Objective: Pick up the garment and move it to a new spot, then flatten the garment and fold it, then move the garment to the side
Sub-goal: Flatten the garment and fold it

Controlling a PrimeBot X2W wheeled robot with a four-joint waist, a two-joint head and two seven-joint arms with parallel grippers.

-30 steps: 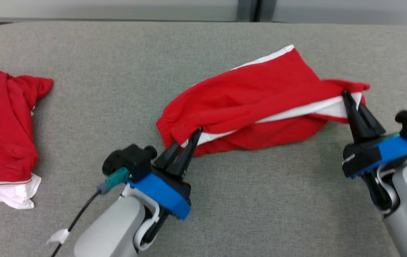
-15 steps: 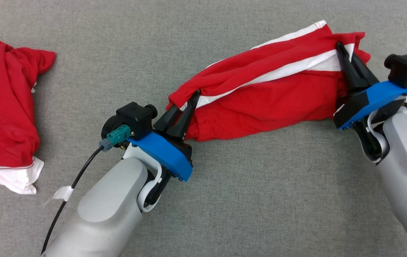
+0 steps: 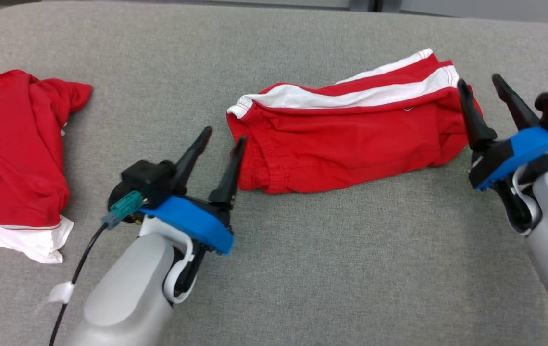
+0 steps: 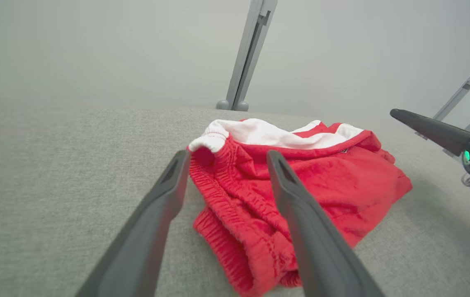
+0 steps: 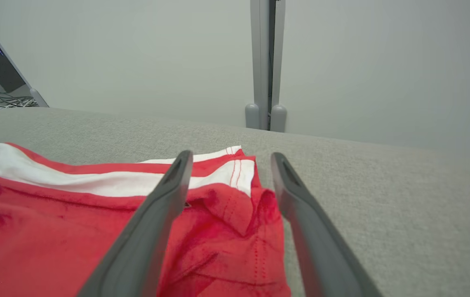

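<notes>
Left gripper [image 3: 224, 134], right gripper [image 3: 478, 80]: fingers wide, empty; pinch garment [image 3: 351, 144] end corners low, tension evenly before folding

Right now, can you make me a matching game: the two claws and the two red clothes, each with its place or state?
Things: 1 left gripper; 2 right gripper; 3 red shorts; 4 crumpled red garment.
States: A lying between both grippers; B open, at the shorts' waistband end; C far left, apart from both grippers; D open, at the shorts' leg-hem end.
Pairs: 1-B, 2-D, 3-A, 4-C.
</notes>
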